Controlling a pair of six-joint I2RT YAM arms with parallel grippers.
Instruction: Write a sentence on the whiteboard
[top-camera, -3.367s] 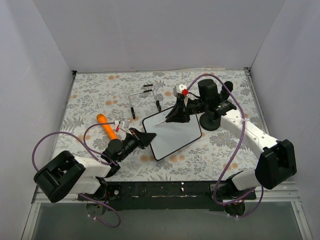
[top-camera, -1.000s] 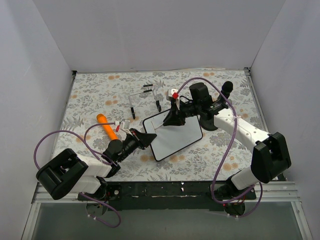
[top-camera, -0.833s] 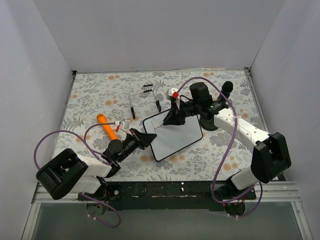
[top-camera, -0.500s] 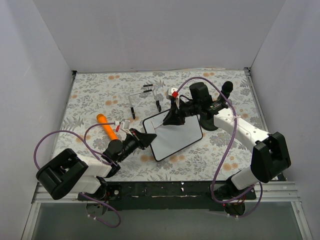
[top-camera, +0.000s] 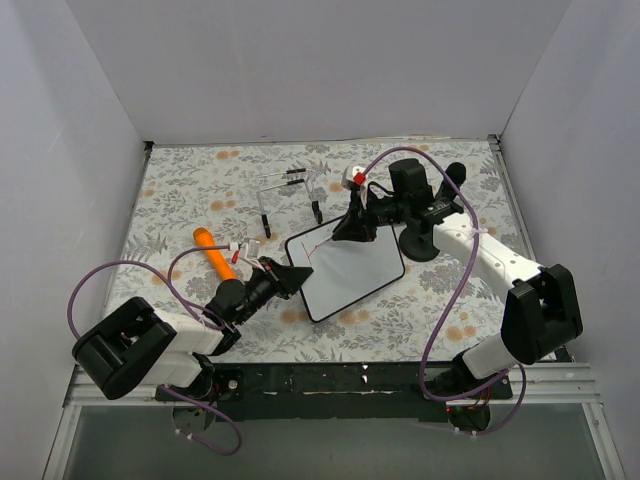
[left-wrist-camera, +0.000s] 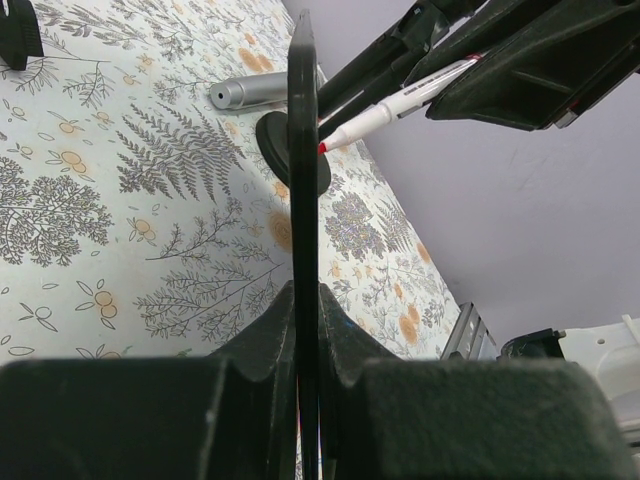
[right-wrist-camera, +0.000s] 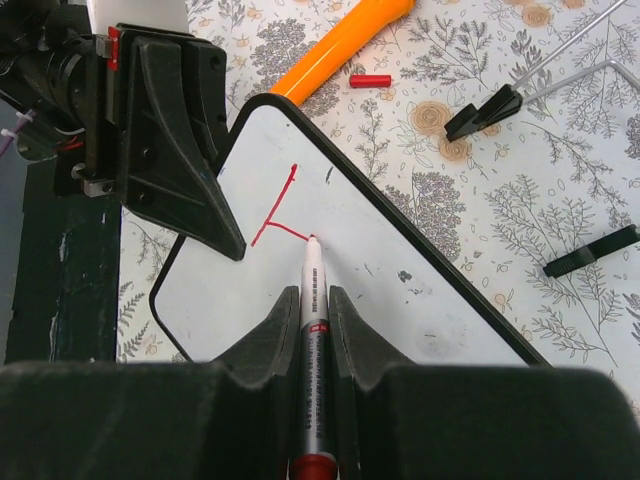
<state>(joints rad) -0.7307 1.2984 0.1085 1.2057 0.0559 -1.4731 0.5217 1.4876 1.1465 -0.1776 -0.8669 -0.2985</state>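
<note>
The left gripper (top-camera: 291, 278) is closed tight on the near left edge of the whiteboard (top-camera: 352, 275), a finger (left-wrist-camera: 268, 322) pressed to each face. In the left wrist view the board appears edge-on as a thin black line, so its face is hidden there.

The board is held up above the middle of the floral table (top-camera: 190, 185). It carries one red mark (right-wrist-camera: 279, 211) made of two strokes, a long one and a short branch.

The right gripper (top-camera: 352, 228) hangs over the board's far left part. Its fingers (right-wrist-camera: 276, 322) are clamped on one marker (right-wrist-camera: 312, 300), whose tip meets the board at the end of the short stroke. The marker's back end is cut off at the bottom of the right wrist view.

Left of the board lie one orange tube (top-camera: 213, 252) and one small red cap (right-wrist-camera: 370, 80), close together but apart.

Beyond the board stands one clear wire stand (top-camera: 285, 193). Two of its black feet (right-wrist-camera: 483, 112) show in the right wrist view.

To the right, near the board's far right corner, sits one black round base (top-camera: 418, 246). In the left wrist view it is partly hidden behind the board's edge. One silver cylinder (left-wrist-camera: 250, 92) lies beyond it, too blurred to identify.
</note>
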